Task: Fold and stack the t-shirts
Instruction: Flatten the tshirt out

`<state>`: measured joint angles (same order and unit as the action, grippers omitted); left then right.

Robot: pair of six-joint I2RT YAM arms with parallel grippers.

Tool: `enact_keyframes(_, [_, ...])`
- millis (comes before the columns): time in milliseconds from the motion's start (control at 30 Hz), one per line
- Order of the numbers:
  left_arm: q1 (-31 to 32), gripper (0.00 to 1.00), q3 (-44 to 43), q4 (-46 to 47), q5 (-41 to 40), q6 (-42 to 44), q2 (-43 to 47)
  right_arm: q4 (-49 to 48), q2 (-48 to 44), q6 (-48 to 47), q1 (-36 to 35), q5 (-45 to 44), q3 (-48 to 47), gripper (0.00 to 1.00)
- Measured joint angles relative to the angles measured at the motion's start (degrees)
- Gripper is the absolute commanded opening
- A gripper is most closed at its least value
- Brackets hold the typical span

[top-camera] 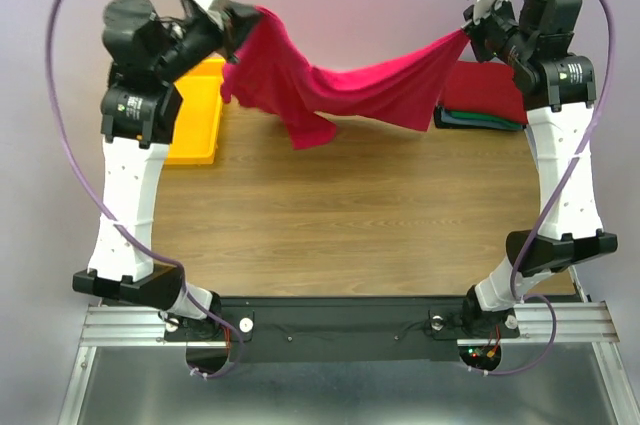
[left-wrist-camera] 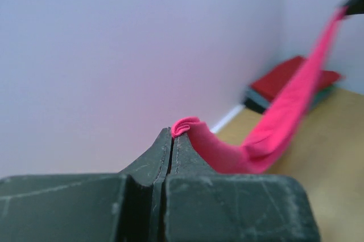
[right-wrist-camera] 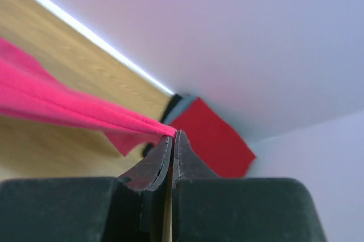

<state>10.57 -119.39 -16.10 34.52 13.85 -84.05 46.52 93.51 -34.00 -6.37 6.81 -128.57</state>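
Observation:
A crimson t-shirt (top-camera: 345, 85) hangs stretched in the air across the back of the table, sagging in the middle. My left gripper (top-camera: 250, 17) is shut on its left end, and a pinched fold of cloth (left-wrist-camera: 186, 126) shows at the fingertips. At the other end my right gripper (top-camera: 466, 35) is shut on the shirt's corner (right-wrist-camera: 165, 131). Folded t-shirts lie stacked at the back right: a darker red one (top-camera: 482, 90) on top, a teal-green one (top-camera: 480, 119) and a dark one under it. The stack (right-wrist-camera: 213, 136) also shows in the right wrist view.
A yellow plastic tray (top-camera: 195, 110) stands at the back left, partly behind my left arm. The wooden table (top-camera: 350, 225) runs from the shirt to the arm bases. A pale wall stands close behind the table.

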Motion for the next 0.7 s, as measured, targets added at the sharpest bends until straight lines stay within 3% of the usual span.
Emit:
enact_keyframes(200, [8.61,0.00,3.69,-3.50,4.17,-2.69,1.60,1.84,0.61,4.52,-1.25,4.42,-2.25,0.01])
enact_keyframes(333, [2.84,0.00,-6.56,-4.59,-0.96,-5.73,-3.28,-0.63,0.68,4.04,-1.53,-1.40,-3.85,0.00])
enact_keyframes(467, [-4.04,0.00,-7.80,1.38,-11.69,-6.82,-2.62,-7.06,0.37,2.97,-1.60,-8.70,-3.80,0.01])
enact_keyframes(567, [-4.17,0.00,-8.33,5.18,-13.97,-6.88,-1.75,-9.88,1.36,2.93,-1.60,-11.41,-7.15,0.01])
enact_keyframes(700, [-1.22,0.00,-8.85,6.67,-9.11,-7.65,-1.49,-13.86,-1.03,3.23,-4.13,-10.34,-3.74,0.01])
